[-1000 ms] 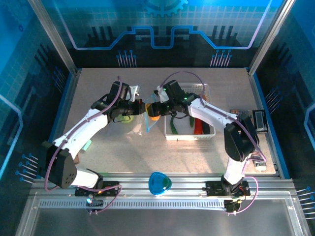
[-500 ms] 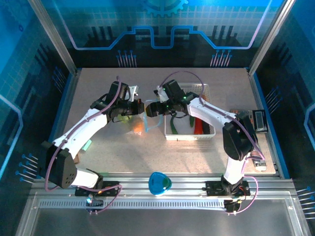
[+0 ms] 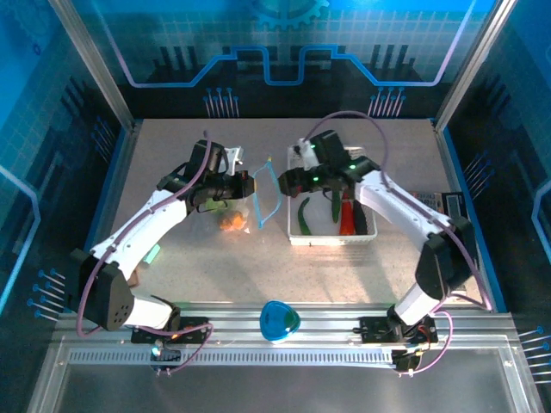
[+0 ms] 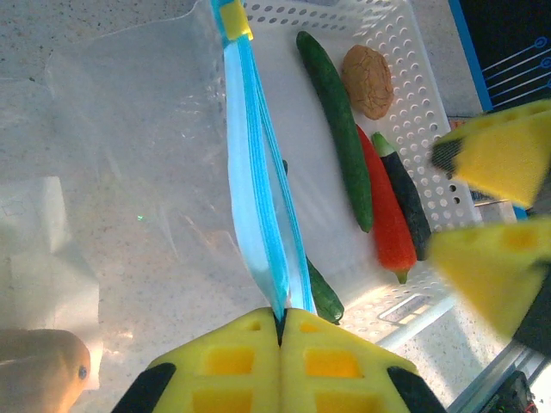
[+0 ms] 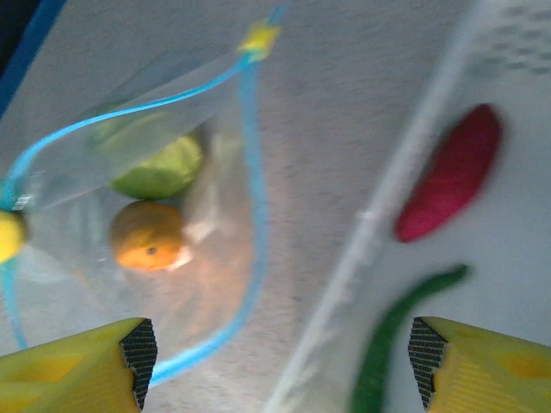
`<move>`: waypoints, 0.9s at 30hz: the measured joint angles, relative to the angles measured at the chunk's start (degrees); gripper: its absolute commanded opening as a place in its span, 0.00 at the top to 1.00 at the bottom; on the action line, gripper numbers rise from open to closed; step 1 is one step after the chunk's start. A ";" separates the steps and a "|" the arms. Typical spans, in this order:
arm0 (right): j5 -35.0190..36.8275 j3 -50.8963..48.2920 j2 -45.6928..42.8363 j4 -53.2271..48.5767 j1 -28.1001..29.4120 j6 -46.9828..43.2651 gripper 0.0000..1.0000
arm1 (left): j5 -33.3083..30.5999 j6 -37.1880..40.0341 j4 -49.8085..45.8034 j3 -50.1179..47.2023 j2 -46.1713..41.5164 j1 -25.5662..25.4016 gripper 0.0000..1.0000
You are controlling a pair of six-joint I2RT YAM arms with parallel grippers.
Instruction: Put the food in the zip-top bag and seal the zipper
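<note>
a: where's the bag [image 4: 129, 155]?

b: on the table [image 3: 344, 284] just left of the basket [image 3: 331, 239], mouth turned toward it. the zipper [image 4: 254, 189] bows open in a loop, and the left jaws are pinched tight on the middle of its left side.

a: anything inside?

b: an orange piece [image 5: 148, 234] and the cabbage [image 5: 159, 168], both at the side of the bag away from the basket.

a: what's left to load?

b: in the basket: cucumbers [image 4: 337, 138], the chili [image 4: 387, 224] and a tan piece [image 4: 368, 82]. the right jaws stand wide and empty at the basket's left wall, on the bag side.

a: what could spoil it from here?

b: the mouth is held only at the middle of one side. the film is floppy, so i'd expect the loop to sag shut. then the next piece would catch on the zipper and drop on the table between bag and basket.

a: and the long ones?

b: a cucumber going in crosswise could snag the mouth, drag the bag away from the basket, or pull the strip out of the pinch. tilt the bag too far and the round pieces may roll back out.
</note>
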 measured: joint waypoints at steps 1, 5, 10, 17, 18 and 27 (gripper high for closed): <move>0.98 -0.59 -1.05 -0.50 -1.18 -0.39 0.20 | -0.02 0.02 -0.04 0.02 -0.04 0.00 1.00; 6.56 -1.79 -2.58 -4.37 -5.75 -2.01 0.19 | -0.48 0.39 -0.52 0.13 -0.15 0.00 1.00; 12.39 -2.10 -0.72 -8.92 -8.33 -3.87 0.21 | -2.19 1.53 -1.68 0.46 -0.17 0.00 1.00; 15.43 -2.12 6.32 -10.62 -8.63 -4.26 0.28 | -2.86 1.73 -2.21 0.46 -0.28 0.00 1.00; 15.67 -2.12 7.23 -10.54 -8.68 -4.17 0.30 | -2.89 1.73 -2.21 0.46 -0.28 0.00 1.00; 17.38 0.09 14.53 -7.23 -10.12 -3.34 0.36 | -2.89 1.73 -2.21 0.46 -0.28 0.00 1.00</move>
